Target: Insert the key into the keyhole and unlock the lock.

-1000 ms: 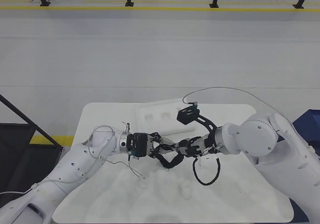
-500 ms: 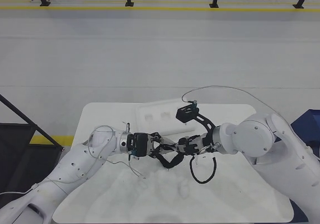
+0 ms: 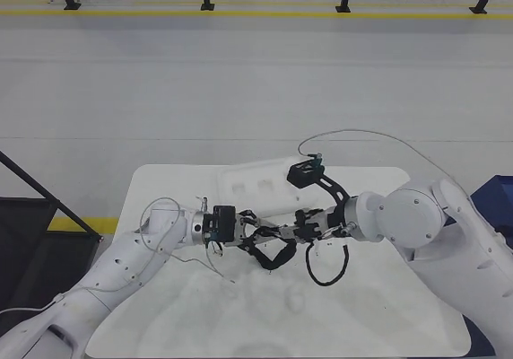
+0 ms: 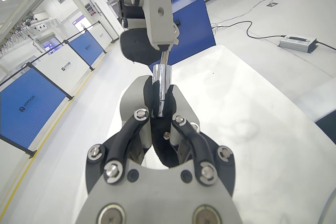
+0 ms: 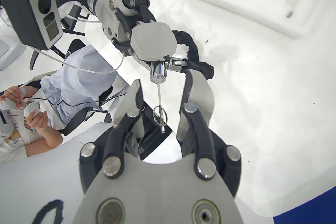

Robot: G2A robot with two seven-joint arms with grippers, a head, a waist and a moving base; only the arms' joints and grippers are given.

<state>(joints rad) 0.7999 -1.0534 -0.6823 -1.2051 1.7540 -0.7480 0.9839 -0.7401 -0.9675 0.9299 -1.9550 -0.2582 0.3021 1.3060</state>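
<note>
Key seated in lock; left gripper clamps lock; right gripper spread.

The white worktop has rounded corners. A white foam tray with three rectangular recesses lies flat on its far side, near the far edge. A few small dark specks dot the surface near the tray.
</note>
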